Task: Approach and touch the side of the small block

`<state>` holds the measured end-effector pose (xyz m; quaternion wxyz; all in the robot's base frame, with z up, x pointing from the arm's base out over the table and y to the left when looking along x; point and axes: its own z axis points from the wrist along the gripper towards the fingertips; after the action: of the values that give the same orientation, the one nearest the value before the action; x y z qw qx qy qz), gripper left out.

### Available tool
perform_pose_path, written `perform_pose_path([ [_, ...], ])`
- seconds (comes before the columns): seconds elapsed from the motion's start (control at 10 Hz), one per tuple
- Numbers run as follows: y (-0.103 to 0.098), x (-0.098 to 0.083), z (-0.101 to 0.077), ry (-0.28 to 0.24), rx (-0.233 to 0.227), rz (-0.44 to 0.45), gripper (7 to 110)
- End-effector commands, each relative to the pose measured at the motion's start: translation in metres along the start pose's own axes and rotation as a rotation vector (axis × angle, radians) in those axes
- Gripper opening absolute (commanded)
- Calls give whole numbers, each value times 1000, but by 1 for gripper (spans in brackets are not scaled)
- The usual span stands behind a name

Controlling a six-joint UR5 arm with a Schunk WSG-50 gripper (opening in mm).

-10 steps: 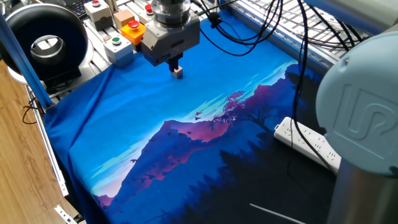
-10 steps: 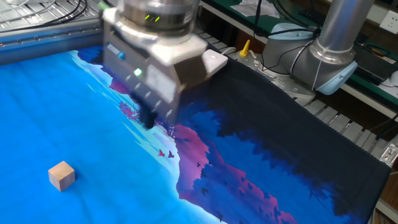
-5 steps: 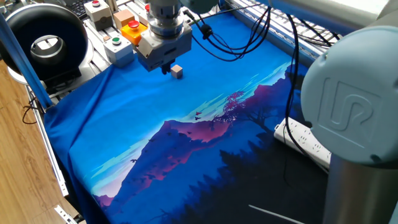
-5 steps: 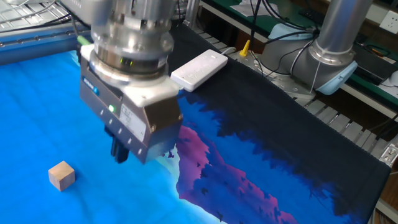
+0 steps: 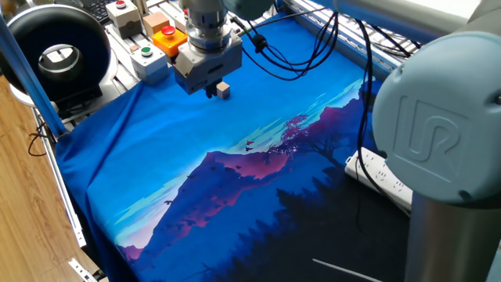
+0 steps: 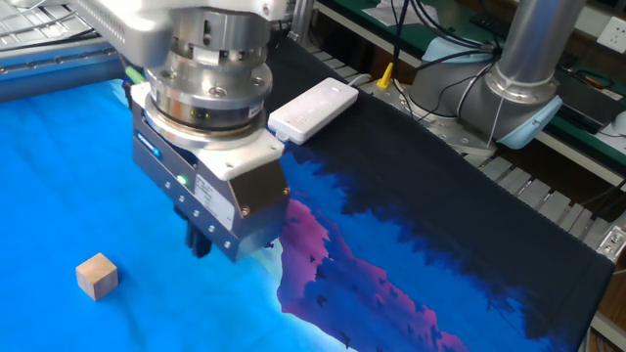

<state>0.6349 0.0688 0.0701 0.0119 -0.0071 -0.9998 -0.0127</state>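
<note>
Tan small block [image 6: 97,275], apparently flat on cloth

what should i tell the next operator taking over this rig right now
Gripper: over the blue cloth, holding nothing; fingers look close together, but open or shut cannot be told.
Small block: lying on the cloth, clearly apart from the gripper in the other fixed view. One fixed view puts the gripper right beside the small block.
Done: approach partly complete.
Left: close the gap and touch the block's side.

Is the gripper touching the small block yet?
No: in the other fixed view, bare blue cloth shows between the gripper and the small block.
</note>
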Motion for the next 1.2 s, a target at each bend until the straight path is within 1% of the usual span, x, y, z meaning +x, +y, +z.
perform_pose_path([
  [0.0,8,4,0,18,-37,-48,7],
  [0.1,4,-2,0,-5,-21,-46,7],
  [0.2,1,-2,0,-8,-9,-49,7],
  [0.3,1,0,0,0,-8,-58,7],
  [0.4,-3,-5,3,6,5,-69,7],
  [0.5,-8,-27,15,-10,11,-90,7],
  [0.6,-5,-40,27,-20,-4,-95,7],
  [0.7,-8,-49,36,-21,8,-96,7],
  [0.8,-9,-53,38,-23,18,-101,7],
  [1.0,-18,-59,35,-57,61,-109,7],
  [1.1,-19,-59,36,-55,70,-106,7],
])
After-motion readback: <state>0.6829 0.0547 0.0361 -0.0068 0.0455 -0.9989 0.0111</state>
